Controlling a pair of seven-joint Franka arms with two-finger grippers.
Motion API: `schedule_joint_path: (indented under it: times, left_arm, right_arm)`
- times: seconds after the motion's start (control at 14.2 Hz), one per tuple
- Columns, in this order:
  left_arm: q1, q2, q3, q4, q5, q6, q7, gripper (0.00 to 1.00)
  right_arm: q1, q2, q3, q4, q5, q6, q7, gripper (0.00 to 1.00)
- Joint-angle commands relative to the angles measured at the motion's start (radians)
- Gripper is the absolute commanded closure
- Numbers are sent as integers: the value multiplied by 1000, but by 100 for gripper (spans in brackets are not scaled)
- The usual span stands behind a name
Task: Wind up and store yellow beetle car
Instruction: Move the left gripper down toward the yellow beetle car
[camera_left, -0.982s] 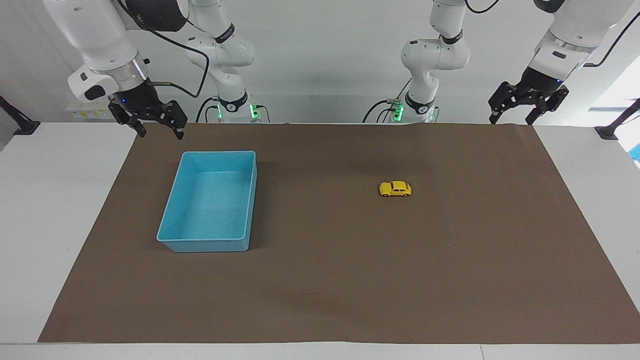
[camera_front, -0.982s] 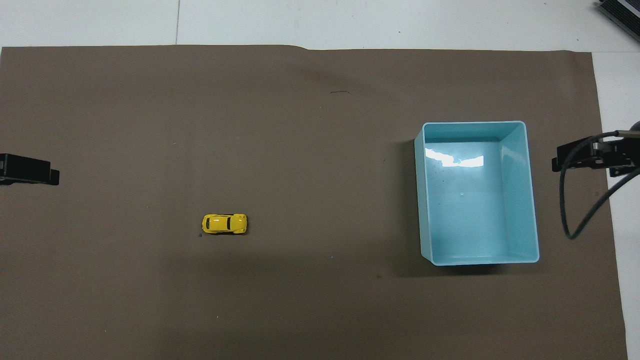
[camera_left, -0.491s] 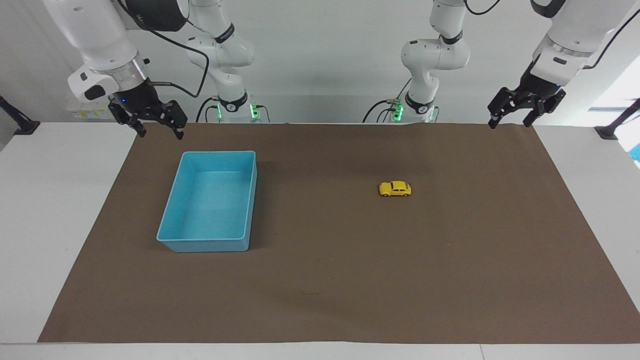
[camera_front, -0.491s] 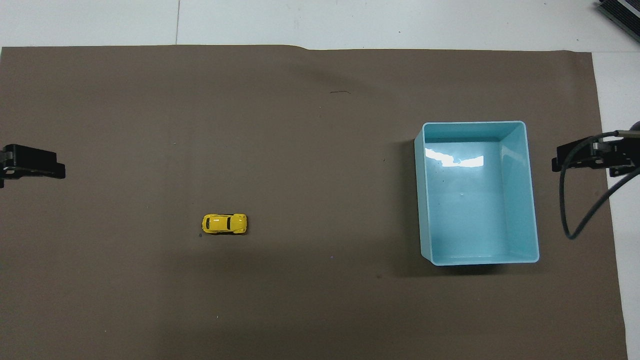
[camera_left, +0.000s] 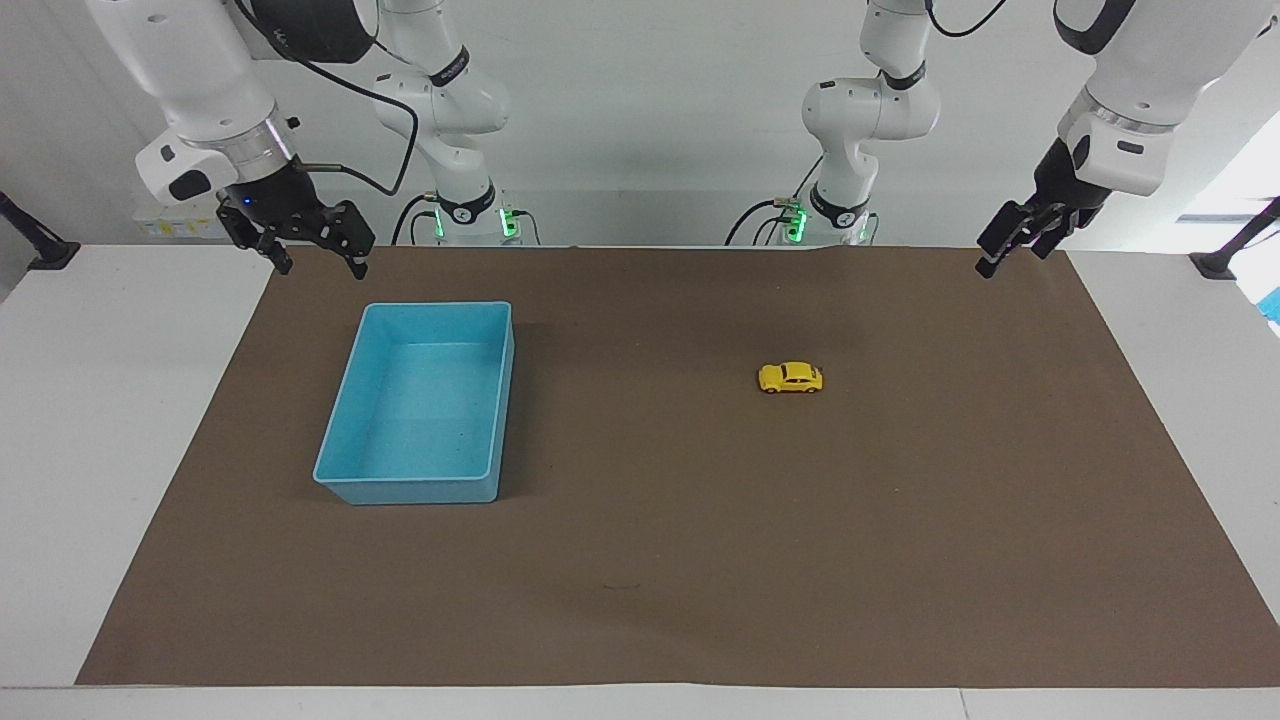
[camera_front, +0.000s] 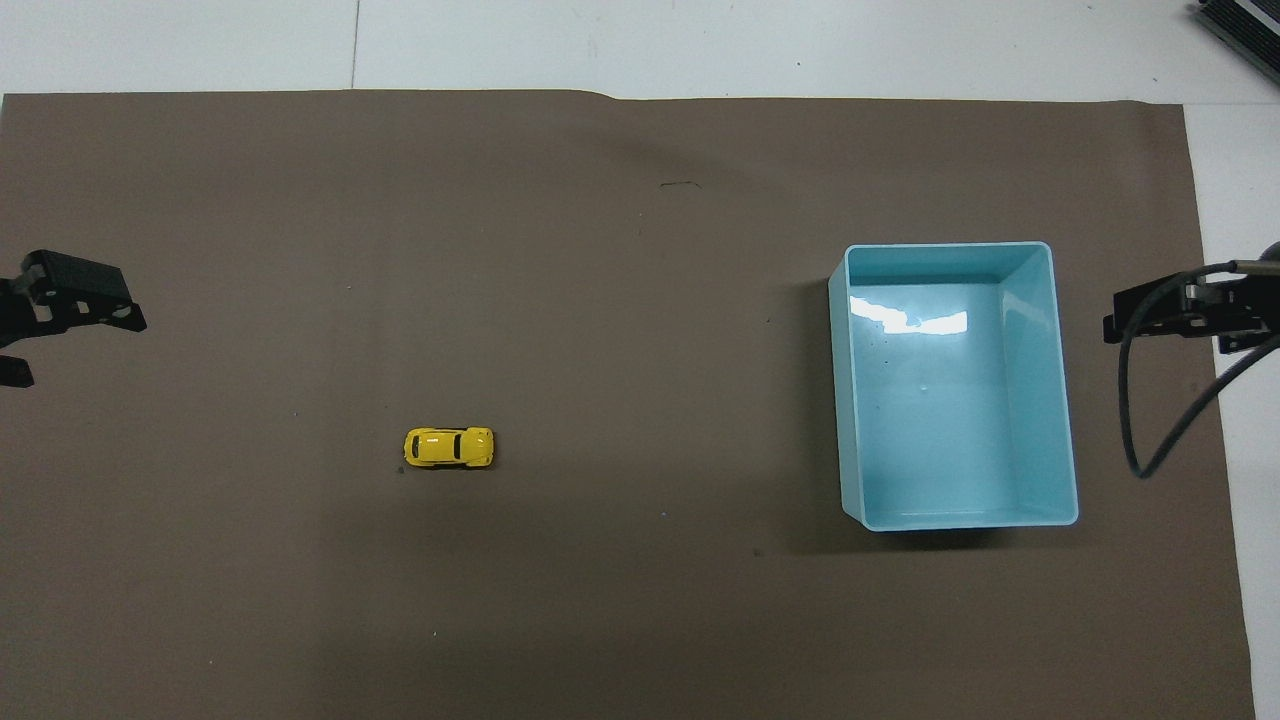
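The yellow beetle car stands on its wheels on the brown mat, toward the left arm's end of the table. The blue bin lies toward the right arm's end, with nothing in it. My left gripper hangs open and turned sideways over the mat's edge by the left arm's end, well apart from the car. My right gripper hangs open over the mat's edge, just beside the bin's outer side. Neither gripper holds anything.
The brown mat covers most of the white table. A black cable loops down from the right arm beside the bin. Wide bare mat lies between the car and the bin.
My left gripper has turned about its wrist and shifted slightly in over the mat. The right gripper, the car and the bin have not moved.
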Motion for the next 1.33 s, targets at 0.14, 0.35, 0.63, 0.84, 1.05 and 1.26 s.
schedule_joint_path:
  times: [0.14, 0.35, 0.63, 0.84, 1.05, 1.26]
  left_arm:
    - [-40, -13, -1, -77, -16, 50, -446, 0]
    - [-46, -14, -1, -161, -23, 101, -638, 0]
    - [-47, -28, -1, -245, -23, 170, -963, 0]
    - [-47, -29, -1, -290, -23, 228, -1152, 0]
    - [-46, -17, -1, -318, -48, 294, -1304, 0]
    - [-41, 10, 1, -330, -52, 326, -1425, 0]
  right_arm:
    - [-11, 2, 12, 6, 3, -8, -3, 0]
    - [-11, 2, 12, 6, 3, -6, -3, 0]
    - [-11, 2, 12, 6, 3, -8, -3, 0]
    - [-11, 2, 12, 6, 3, -8, -3, 0]
    - [-11, 2, 12, 6, 3, -8, -3, 0]
    - [-11, 2, 12, 6, 3, -8, -3, 0]
